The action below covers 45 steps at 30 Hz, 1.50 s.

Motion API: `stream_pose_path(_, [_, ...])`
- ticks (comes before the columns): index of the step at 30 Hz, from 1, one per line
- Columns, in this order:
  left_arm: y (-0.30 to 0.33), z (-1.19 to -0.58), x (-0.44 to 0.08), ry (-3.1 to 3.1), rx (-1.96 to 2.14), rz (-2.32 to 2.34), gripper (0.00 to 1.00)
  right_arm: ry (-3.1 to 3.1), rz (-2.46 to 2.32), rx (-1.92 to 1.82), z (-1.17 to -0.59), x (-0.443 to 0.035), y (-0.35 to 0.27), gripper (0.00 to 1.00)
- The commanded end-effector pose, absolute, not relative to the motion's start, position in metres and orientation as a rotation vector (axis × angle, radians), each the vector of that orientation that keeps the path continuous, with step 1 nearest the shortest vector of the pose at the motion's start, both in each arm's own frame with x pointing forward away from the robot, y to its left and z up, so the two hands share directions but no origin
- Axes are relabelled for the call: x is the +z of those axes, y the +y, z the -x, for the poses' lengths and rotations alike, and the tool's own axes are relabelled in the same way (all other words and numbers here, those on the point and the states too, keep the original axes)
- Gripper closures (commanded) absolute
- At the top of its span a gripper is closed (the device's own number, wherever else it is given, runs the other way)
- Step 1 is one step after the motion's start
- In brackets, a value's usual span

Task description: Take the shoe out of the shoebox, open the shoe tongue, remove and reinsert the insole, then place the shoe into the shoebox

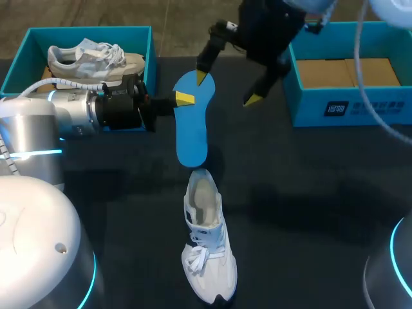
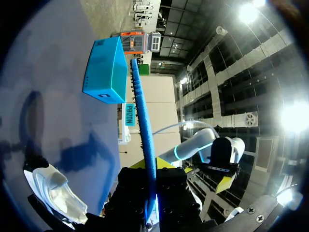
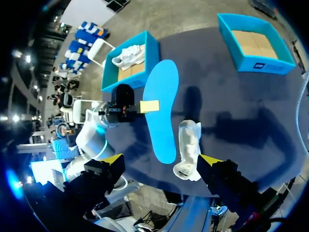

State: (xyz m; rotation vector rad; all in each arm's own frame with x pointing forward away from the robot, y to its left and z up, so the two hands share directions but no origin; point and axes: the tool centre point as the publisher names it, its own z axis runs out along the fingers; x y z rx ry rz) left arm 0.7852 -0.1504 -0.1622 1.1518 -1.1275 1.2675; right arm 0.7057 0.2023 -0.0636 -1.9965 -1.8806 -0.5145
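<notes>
Over the table (image 1: 309, 193), left gripper (image 1: 183, 98) pinches the blue insole (image 1: 192, 132) by its edge — white shoe (image 1: 207, 248) lying nearby. Right gripper (image 1: 227, 89) hovers above, its 2 fingers spread wide.

A dark, matte table (image 1: 309, 193) is taking up nearly the whole head view, its surface looking almost black. Light is falling on it from above, and soft, blurred shadows (image 1: 302, 199) are lying right of the middle and toward the near side. In the right wrist view the tabletop is showing blue-grey, with 2 darker shadow patches spreading across it. In the left wrist view the same surface is appearing paler, perhaps from glare, and 2 more shadows are crossing it.
</notes>
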Motion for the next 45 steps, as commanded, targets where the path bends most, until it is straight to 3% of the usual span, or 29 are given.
stream_pose_path(1, [-0.15,-0.784,-0.162,-1.13,1.266,-1.155,1.0,-1.502,1.594,-0.974,-0.706,-0.077,0.201,0.0])
stream_pose_path(45, [-0.138,-0.785,-0.159,-1.194,1.303,-1.091,1.0,-1.28,1.27,-1.167,-0.717,-0.122,0.2,0.0])
